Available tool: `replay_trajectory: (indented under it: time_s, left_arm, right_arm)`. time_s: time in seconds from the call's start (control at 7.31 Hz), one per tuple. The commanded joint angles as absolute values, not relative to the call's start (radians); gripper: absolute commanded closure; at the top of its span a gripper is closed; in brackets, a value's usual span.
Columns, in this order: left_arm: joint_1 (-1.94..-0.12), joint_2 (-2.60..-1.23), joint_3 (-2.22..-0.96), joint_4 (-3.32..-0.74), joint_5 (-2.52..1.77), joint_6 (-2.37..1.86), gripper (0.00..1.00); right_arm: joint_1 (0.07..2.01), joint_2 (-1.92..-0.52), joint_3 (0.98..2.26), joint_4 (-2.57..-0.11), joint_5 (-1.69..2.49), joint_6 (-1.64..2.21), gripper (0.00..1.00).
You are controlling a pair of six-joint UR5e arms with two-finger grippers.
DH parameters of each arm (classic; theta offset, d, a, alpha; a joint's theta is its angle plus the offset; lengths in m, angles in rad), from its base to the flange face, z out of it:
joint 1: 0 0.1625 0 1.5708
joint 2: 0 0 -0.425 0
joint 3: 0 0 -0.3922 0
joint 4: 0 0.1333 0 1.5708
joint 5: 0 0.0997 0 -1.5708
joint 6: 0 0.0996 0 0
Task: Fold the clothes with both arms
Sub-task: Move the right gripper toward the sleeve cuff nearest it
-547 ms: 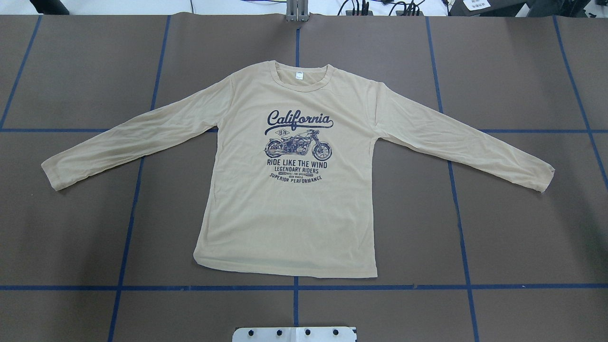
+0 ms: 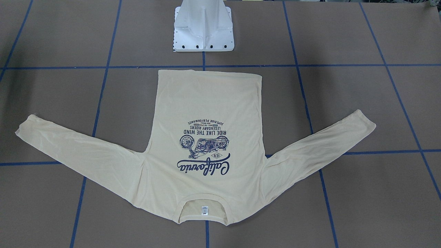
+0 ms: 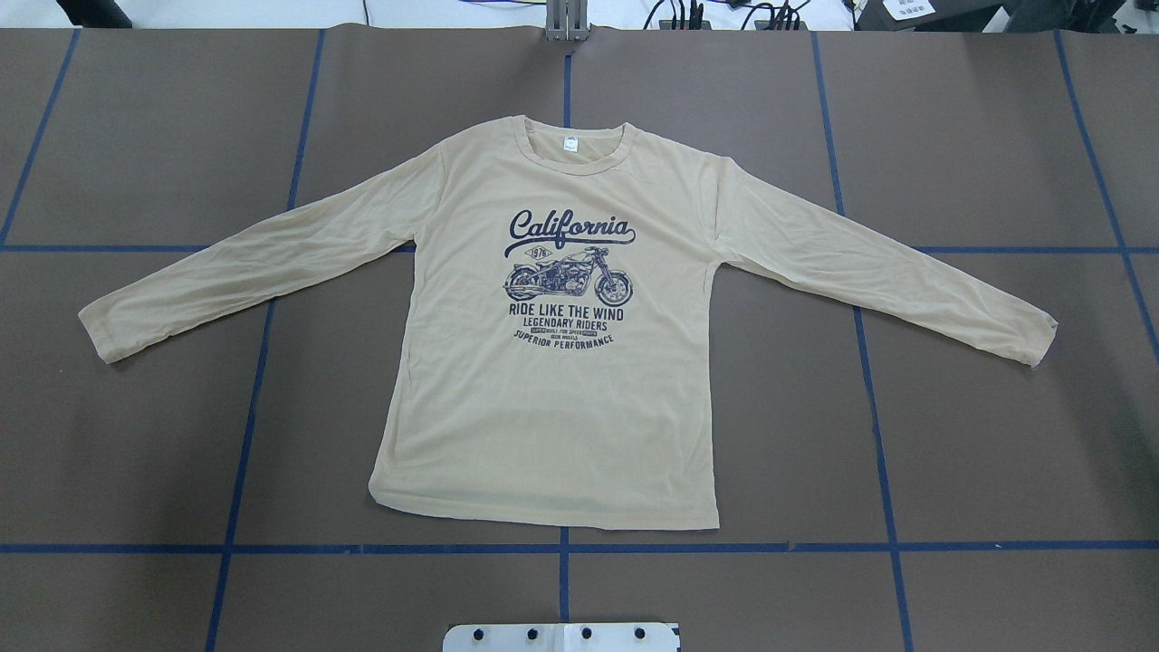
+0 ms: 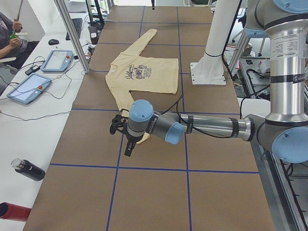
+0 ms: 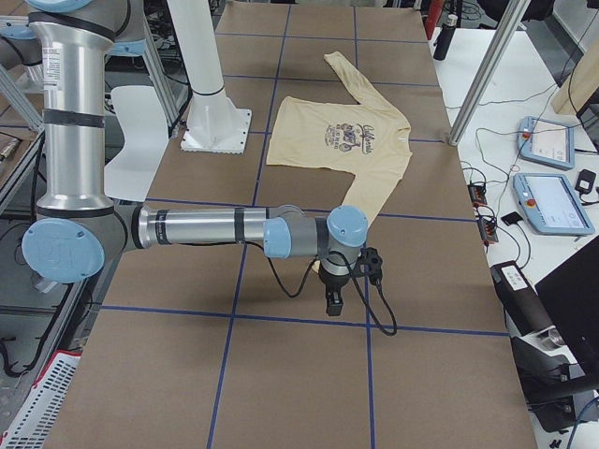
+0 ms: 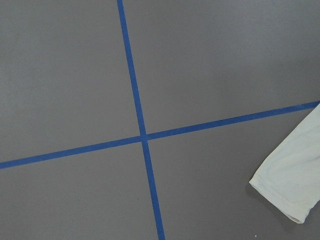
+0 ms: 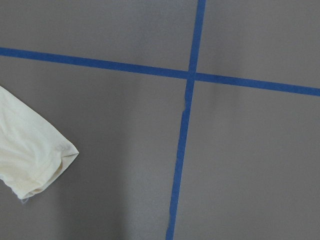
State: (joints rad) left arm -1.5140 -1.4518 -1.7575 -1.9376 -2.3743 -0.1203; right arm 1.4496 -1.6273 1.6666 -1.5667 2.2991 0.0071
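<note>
The clothes are one cream-yellow long-sleeved T-shirt (image 3: pixel 543 407) lying flat and print-up on the brown table, sleeves spread wide and neck towards the far edge; it also shows in the front view (image 2: pixel 206 103). My left gripper (image 4: pixel 128 148) hangs over the table near the left sleeve's cuff (image 6: pixel 292 185). My right gripper (image 5: pixel 334 301) hangs near the right sleeve's cuff (image 7: pixel 30 155). Both grippers show only in the side views, so I cannot tell whether they are open or shut. Neither touches the shirt.
The white pedestal base (image 2: pixel 203 34) stands behind the shirt's hem. Blue tape lines (image 3: pixel 561 548) grid the table. A side bench holds control tablets (image 4: pixel 29 86) and a black bottle (image 4: pixel 29 171); a person (image 4: pixel 9 38) sits there.
</note>
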Motion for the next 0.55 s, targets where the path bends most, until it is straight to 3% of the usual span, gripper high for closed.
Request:
replay_trajectory:
  time_s: [0.0,0.41]
  left_arm:
    - [-1.517,-1.425,-1.796,-1.937,-2.391,-0.123,0.00]
    - [-1.509,-1.428,-1.763,-1.959,-2.395,-0.117,0.00]
  right_arm:
    - [1.450,-1.625,1.664,-1.566,2.304,0.008,0.00]
    - [1.393,-1.621,1.616,-1.515,2.466,0.011,0.00]
